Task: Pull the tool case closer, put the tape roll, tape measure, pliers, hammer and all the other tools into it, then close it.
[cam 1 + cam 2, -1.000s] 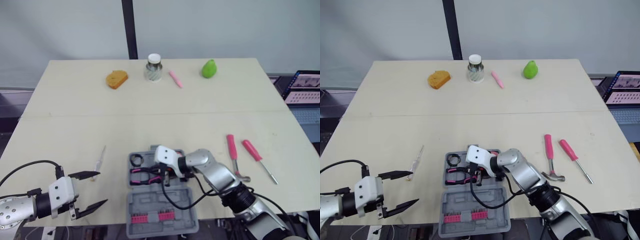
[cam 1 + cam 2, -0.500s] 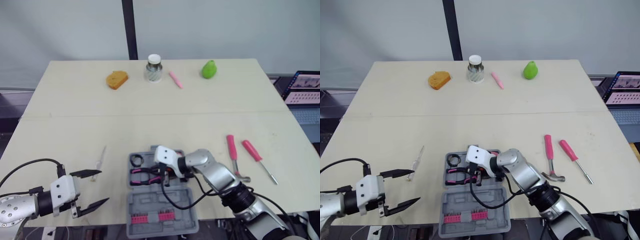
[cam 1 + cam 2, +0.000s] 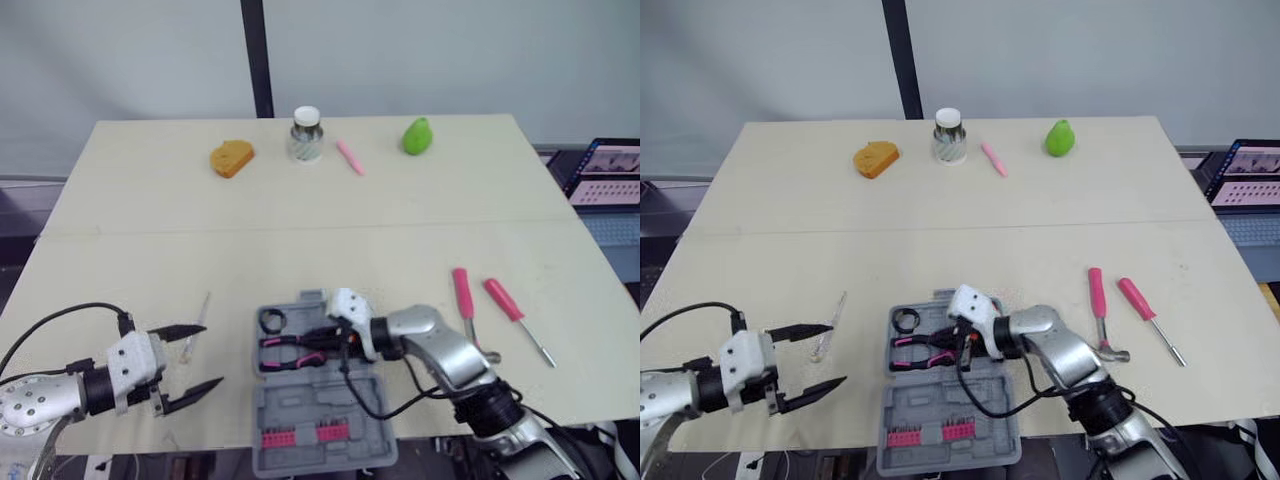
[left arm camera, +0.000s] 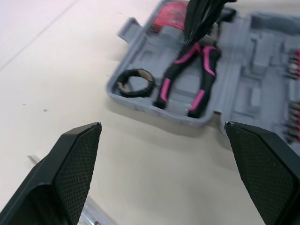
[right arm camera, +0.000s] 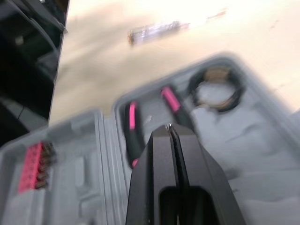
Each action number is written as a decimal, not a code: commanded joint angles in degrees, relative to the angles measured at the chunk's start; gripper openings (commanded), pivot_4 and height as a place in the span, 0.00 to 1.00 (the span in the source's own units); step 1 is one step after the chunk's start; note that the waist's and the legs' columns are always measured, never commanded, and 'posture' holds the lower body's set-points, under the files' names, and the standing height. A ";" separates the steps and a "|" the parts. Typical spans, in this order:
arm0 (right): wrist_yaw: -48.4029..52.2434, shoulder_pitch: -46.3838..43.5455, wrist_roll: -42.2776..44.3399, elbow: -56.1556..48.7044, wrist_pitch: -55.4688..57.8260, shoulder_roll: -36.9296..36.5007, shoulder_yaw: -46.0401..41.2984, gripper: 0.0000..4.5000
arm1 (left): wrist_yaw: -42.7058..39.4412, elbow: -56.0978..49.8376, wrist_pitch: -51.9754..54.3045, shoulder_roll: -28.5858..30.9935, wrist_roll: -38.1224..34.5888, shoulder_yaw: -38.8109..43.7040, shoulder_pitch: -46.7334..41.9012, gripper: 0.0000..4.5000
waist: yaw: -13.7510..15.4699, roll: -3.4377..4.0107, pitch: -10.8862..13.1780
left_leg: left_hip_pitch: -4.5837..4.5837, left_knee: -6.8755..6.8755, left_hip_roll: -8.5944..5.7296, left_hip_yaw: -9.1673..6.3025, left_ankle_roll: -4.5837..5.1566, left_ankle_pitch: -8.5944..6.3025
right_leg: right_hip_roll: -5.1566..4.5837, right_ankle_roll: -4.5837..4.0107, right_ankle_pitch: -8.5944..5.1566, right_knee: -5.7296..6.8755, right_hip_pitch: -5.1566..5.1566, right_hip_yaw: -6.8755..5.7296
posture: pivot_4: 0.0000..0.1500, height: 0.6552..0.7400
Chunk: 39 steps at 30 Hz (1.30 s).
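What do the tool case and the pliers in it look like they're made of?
Tool case: probably moulded plastic with a matte grey finish. Its shaped recesses and rounded edges suggest this.
Pliers: the handles look rubber- or plastic-sleeved, black with pink stripes and a slight sheen. The head is too covered to judge.

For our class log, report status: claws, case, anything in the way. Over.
Left claw open, beside case. Right claw shut, over pliers in open case. Hammer, screwdriver out on table.
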 commanded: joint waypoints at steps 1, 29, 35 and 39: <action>2.10 1.75 6.28 -4.70 1.00 -5.06 -8.91 0.01 | 1.73 0.27 3.31 0.13 -3.00 3.72 -0.41 1.00 | 0.12 -0.01 0.00 | 0.00 0.00 0.00 -0.02 0.01 0.00 | 0.00 0.00 0.00 -0.02 0.01 -0.01 | 1.00 1.00; 8.58 9.60 2.83 58.18 -24.35 -36.42 -39.04 0.97 | 4.85 28.97 -2.72 2.79 -0.23 24.94 4.23 1.00 | -0.57 0.06 0.18 | 0.13 -0.04 0.17 0.58 0.14 -0.23 | -0.14 0.04 0.02 -0.45 0.00 0.05 | 1.00 1.00; 8.29 8.38 2.69 57.09 -24.17 -35.91 -38.63 0.97 | 5.25 29.03 -3.11 2.40 -0.16 24.07 3.96 1.00 | -0.91 0.08 0.19 | 0.14 -0.04 0.17 0.58 0.10 -0.26 | -0.19 0.04 0.02 -0.44 0.00 0.03 | 1.00 1.00; 8.07 8.14 3.12 55.14 -22.94 -36.00 -38.83 0.97 | 5.49 28.65 -3.14 2.13 0.01 22.89 3.38 1.00 | -1.31 0.09 0.19 | 0.13 -0.04 0.18 0.57 0.10 -0.29 | -0.21 0.04 0.02 -0.38 0.00 0.01 | 1.00 1.00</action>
